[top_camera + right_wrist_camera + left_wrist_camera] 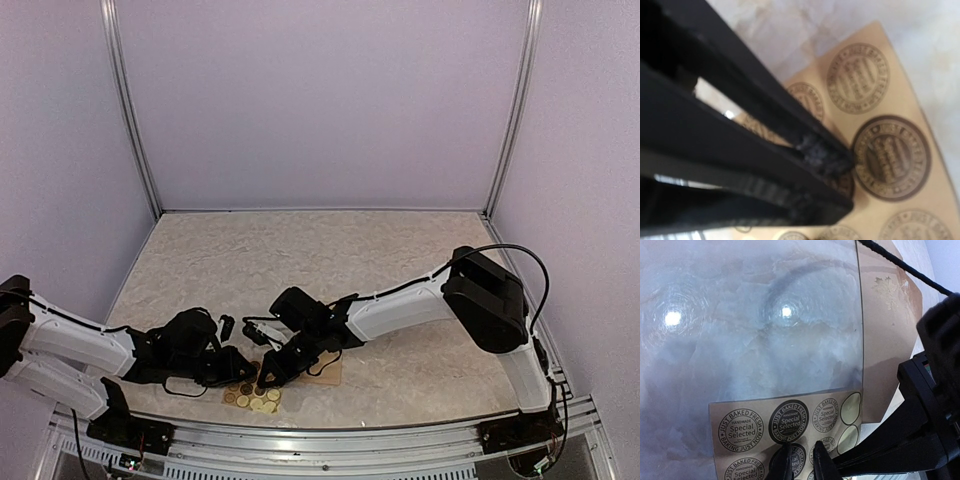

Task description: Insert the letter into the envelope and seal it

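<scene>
A tan envelope lies on the marble table under my right forearm; in the left wrist view the envelope shows its pointed flap. The letter is hidden from every view. A small tan sheet of round stickers lies just left of the envelope. My left gripper stands over the sticker sheet, jaws a narrow gap apart with nothing between them. My right gripper is shut with its tip down on the sticker sheet, beside a dark sticker. Whether it pinches a sticker edge does not show.
Both grippers, left and right, crowd together at the table's near edge by the metal rail. A black cable runs above the envelope. Purple walls enclose the table on three sides.
</scene>
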